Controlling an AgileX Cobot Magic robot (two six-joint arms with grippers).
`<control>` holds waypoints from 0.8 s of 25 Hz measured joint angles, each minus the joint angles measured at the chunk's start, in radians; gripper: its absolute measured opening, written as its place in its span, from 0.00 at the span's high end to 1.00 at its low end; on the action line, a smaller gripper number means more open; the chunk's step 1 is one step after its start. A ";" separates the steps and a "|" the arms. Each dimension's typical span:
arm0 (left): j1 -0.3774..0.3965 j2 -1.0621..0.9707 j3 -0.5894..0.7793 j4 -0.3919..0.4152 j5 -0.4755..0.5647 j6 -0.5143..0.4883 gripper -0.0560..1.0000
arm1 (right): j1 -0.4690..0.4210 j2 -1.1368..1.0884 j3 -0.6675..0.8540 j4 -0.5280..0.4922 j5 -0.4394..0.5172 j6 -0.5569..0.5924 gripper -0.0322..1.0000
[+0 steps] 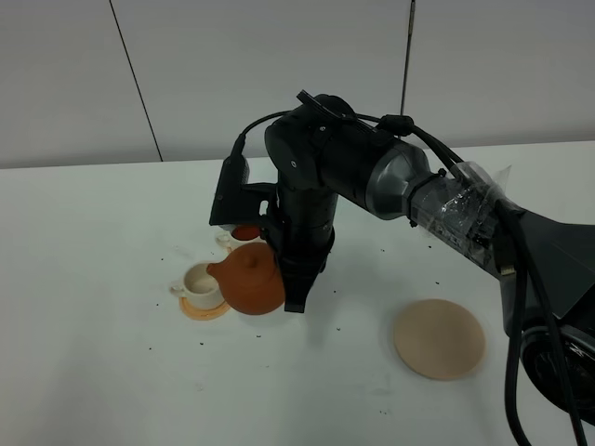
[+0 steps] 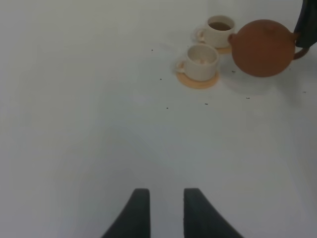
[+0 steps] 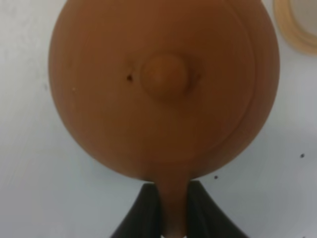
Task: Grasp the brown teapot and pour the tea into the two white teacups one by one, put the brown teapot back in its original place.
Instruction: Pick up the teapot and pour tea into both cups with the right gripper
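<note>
2 teacups (image 2: 202, 61) (image 2: 219, 30) sit beside the brown teapot (image 2: 262, 47) in the right pincer (image 3: 173, 191).

White table (image 1: 84, 390), dark specks (image 1: 151, 349), two orange coasters (image 2: 198, 82)

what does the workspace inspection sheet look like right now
surface: white table
job's things: brown teapot off its tan coaster, beside two cups on orange coasters; filled teacup holds dark tea, second teacup looks empty
clutter: dark specks scattered on the table
grippers: right gripper shut on the teapot's handle; left gripper open, holding nothing
cables: black cables along the right arm
surroundings: pale wall panels
</note>
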 joint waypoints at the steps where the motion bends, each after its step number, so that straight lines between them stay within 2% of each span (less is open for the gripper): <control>1: 0.000 0.000 0.000 0.000 0.000 0.000 0.72 | 0.000 0.000 0.000 -0.007 -0.011 0.000 0.88; 5: 0.000 0.000 0.000 0.000 0.000 0.000 0.72 | -0.005 0.000 0.000 -0.007 -0.041 -0.005 0.88; 20: 0.000 0.000 0.000 0.000 0.000 0.000 0.72 | -0.020 0.002 0.000 0.011 -0.033 -0.006 0.88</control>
